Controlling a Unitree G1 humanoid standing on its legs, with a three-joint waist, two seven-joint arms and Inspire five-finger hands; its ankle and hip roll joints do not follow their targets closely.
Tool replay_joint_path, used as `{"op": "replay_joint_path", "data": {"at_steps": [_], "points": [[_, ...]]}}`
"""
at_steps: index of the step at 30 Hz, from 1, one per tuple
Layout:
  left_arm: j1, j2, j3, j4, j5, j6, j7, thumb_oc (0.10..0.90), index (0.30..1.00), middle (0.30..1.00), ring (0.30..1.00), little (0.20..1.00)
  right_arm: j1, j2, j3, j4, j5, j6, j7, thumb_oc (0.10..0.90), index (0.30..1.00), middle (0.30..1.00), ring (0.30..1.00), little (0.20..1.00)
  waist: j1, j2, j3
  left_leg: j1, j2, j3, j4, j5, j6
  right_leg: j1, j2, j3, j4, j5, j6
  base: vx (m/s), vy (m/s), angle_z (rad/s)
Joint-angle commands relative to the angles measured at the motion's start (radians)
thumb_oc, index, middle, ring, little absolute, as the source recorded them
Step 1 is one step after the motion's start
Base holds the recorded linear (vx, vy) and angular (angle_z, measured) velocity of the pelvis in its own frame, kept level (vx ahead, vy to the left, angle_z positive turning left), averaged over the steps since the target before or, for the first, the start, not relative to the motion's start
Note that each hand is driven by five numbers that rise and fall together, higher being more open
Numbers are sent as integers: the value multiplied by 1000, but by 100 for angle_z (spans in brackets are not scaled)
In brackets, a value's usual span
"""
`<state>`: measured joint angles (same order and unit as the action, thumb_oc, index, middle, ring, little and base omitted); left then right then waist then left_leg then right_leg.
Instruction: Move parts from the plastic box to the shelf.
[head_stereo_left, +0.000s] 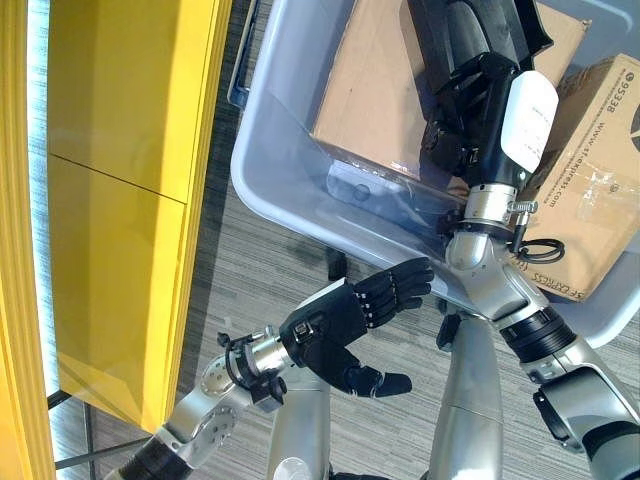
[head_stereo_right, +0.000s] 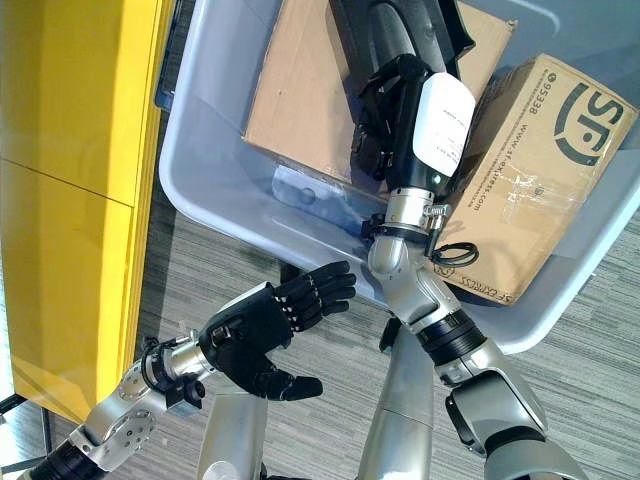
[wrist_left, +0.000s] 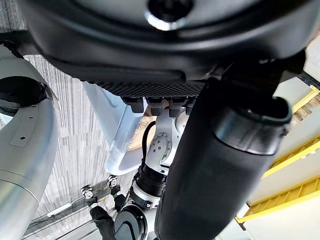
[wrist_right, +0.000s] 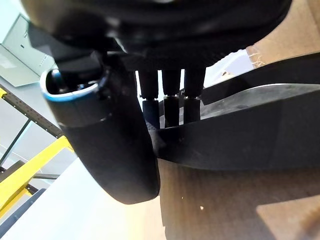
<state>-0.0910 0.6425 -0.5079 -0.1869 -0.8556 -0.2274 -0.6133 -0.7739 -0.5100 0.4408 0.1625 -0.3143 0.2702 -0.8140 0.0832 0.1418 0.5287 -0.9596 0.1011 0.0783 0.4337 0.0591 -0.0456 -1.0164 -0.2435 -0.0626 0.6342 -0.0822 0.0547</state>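
A long black part (head_stereo_left: 470, 30) is being grasped inside the grey plastic box (head_stereo_left: 290, 190) by the right hand (head_stereo_left: 470, 100), whose fingers are curled round it above a flat cardboard sheet (head_stereo_left: 370, 90). The left hand (head_stereo_left: 340, 325) is being held empty over the floor, fingers loosely spread. Nothing is being seen set on the yellow shelf (head_stereo_left: 120, 200) yet, so the carry is judged still ahead. The part's long axis is running along the hand, away from the robot.
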Motion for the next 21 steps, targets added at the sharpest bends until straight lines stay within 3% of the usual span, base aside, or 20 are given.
{"op": "replay_joint_path", "data": {"at_steps": [1, 6, 11, 13, 21], "points": [[66, -50, -24, -132, 15, -75, -26, 900, 1000, 1000, 1000, 1000, 70, -96, -135, 70, 62, 74, 47, 400, 300, 300, 300, 300, -16, 70, -9, 12, -11, 36, -24, -69, 24, 51, 74, -18, 59, -119, -39, 0, 0, 0], [61, -48, -20, -137, 9, -70, -24, 900, 1000, 1000, 1000, 1000, 77, -100, -128, 71, 49, 62, 52, 400, 300, 300, 300, 300, -19, 71, -9, 11, -10, 38, -24, -68, 24, 48, 75, -15, 60, -120, -39, 0, 0, 0], [69, -42, -8, -145, 5, -64, -30, 900, 1000, 1000, 1000, 1000, 87, -101, -126, 35, 26, 5, 54, 400, 300, 300, 300, 300, -22, 67, -9, 25, -8, 38, -33, -65, 22, 63, 77, -15, 50, -117, -38, 0, 0, 0], [79, -36, 1, -153, 4, -63, -33, 900, 1000, 1000, 1000, 1000, 106, -102, -125, -25, 17, -36, 58, 400, 300, 300, 300, 300, -29, 59, -9, 40, -7, 39, -43, -62, 20, 78, 81, -14, 36, -112, -36, 0, 0, 0], [100, -39, 13, -170, -3, -72, -36, 900, 1000, 1000, 1000, 1000, 169, -90, -118, -197, -22, -99, 58, 400, 300, 300, 300, 300, -54, 46, -9, 88, 1, 54, -60, -65, 16, 119, 87, -2, 10, -106, -35, 5, 20, -4]]}}
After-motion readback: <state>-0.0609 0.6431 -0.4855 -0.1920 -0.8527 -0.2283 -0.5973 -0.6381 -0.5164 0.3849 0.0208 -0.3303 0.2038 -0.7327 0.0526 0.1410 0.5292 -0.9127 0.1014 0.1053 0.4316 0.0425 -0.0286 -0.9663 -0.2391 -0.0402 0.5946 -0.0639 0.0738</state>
